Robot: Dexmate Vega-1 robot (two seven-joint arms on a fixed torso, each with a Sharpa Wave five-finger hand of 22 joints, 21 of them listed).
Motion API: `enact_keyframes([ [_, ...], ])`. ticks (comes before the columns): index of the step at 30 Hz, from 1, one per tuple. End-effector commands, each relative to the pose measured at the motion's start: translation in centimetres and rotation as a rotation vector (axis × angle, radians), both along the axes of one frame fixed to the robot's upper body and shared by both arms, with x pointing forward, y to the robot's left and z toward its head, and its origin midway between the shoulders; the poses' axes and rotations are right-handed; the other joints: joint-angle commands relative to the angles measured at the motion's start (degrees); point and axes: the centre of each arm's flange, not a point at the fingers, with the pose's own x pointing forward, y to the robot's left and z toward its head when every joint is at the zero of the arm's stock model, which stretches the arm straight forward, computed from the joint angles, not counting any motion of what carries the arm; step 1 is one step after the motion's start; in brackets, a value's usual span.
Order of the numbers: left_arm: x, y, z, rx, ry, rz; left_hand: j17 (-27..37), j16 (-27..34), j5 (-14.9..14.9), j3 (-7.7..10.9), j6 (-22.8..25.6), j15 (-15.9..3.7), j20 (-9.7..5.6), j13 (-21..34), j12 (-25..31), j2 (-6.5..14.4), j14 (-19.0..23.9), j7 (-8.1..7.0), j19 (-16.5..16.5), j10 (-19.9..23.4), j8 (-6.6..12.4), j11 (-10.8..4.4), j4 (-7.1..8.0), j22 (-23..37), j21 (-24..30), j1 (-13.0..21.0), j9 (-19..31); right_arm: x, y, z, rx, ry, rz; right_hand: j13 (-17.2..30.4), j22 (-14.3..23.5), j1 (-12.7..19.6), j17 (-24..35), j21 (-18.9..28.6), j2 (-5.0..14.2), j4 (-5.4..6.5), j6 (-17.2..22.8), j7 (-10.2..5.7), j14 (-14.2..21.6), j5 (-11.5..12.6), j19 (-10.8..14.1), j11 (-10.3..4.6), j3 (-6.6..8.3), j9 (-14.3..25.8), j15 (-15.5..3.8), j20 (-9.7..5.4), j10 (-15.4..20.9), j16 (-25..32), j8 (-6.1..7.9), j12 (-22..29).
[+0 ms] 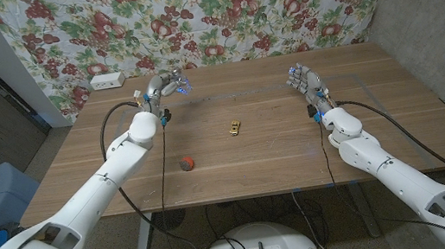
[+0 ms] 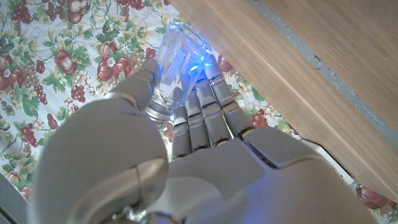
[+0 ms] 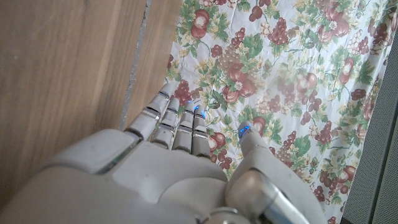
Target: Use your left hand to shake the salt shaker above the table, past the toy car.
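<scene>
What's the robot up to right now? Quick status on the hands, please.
Left hand holds salt shaker above the table's far side. Right hand open, holding nothing. Toy car mid-table, nothing in the way.

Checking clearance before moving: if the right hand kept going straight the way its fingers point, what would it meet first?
Probably the floral fruit-print cloth backdrop. The right hand points past the wooden table's far edge, with nothing visible between; depth is unclear.
</scene>
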Motion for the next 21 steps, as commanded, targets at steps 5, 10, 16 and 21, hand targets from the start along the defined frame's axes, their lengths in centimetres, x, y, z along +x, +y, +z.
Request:
enact_keyframes([
  [5,-1.6,-0.3,-0.3,-0.163,-0.227,0.030,0.43,-0.17,0.32,1.41,15.17,-11.58,-3.42,0.47,1.71,4.92,3.96,-3.61,0.08,17.23,-0.18,-12.49,1.69,0.11,0.91,4.48,0.11,-0.1,0.0,0.1,-0.010,0.004,-0.010,0.26,0.13,0.11,0.07,-0.18,-0.03,-0.27,0.51,0.23,0.28,0.47,0.35,0.37,0.21,0.25,0.05,-0.21,0.43,-0.39,0.25,0.18],
  [10,-1.9,-0.5,-0.1,-0.172,-0.262,0.025,0.38,-0.40,0.28,1.41,15.04,-11.73,-4.33,0.52,1.48,4.98,4.07,-4.45,0.56,17.11,-0.57,-12.89,1.71,-0.02,1.40,4.74,0.14,0.0,0.0,0.2,-0.009,0.005,-0.011,0.26,0.13,0.09,0.07,-0.19,-0.06,-0.28,0.51,0.22,0.25,0.46,0.34,0.23,0.19,0.25,-0.06,-0.19,0.42,-0.42,0.24,0.17],
  [16,-2.5,-0.8,0.1,-0.190,-0.328,0.022,0.37,-0.52,0.22,1.37,15.13,-11.68,-4.65,0.56,1.38,5.07,4.33,-4.68,0.77,17.21,-0.82,-13.25,1.83,-0.12,1.74,4.85,0.17,0.1,0.0,0.3,-0.013,0.004,-0.013,0.26,0.13,0.07,0.08,-0.21,-0.06,-0.28,0.55,0.16,0.31,0.46,0.31,0.22,0.18,0.25,-0.08,-0.21,0.38,-0.41,0.25,0.15],
  [21,-3.3,-1.1,0.5,-0.193,-0.379,0.014,0.39,-0.53,0.17,1.31,15.19,-11.78,-4.96,0.58,1.28,5.06,4.59,-4.89,1.25,17.21,-0.98,-13.39,1.84,-0.19,2.09,4.93,0.19,0.2,0.1,0.3,-0.009,0.006,-0.013,0.26,0.13,0.05,0.09,-0.20,-0.06,-0.28,0.53,0.17,0.31,0.46,0.34,0.26,0.17,0.25,-0.07,-0.21,0.43,-0.42,0.24,0.17],
])
